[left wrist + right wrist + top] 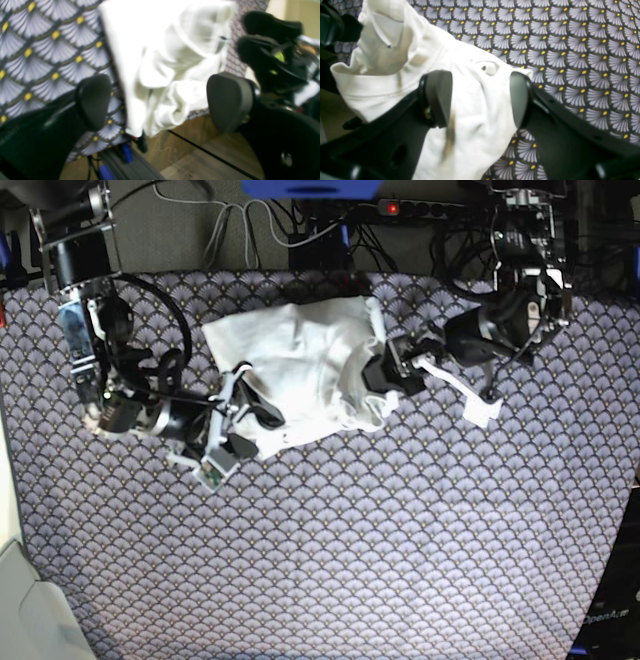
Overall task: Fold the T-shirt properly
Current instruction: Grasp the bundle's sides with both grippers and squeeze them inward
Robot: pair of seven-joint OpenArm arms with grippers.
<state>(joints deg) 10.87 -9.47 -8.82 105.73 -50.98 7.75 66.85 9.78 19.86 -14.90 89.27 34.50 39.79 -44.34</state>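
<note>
The white T-shirt (300, 360) lies bunched and wrinkled at the back middle of the patterned tablecloth (400, 530). My left gripper (382, 380) is at its right edge. In the left wrist view that gripper (161, 102) is open wide, and crumpled T-shirt folds (170, 50) lie near the table edge between and beyond the pads. My right gripper (245, 415) is at the shirt's front left corner. In the right wrist view it (480, 98) stands open astride a ridge of T-shirt (395, 82), with cloth lying between the fingers (440, 97).
Cables and a power strip (400, 208) run behind the table's back edge. A white strip (480, 405) is part of the left gripper. Wooden floor (200, 155) shows past the table edge in the left wrist view.
</note>
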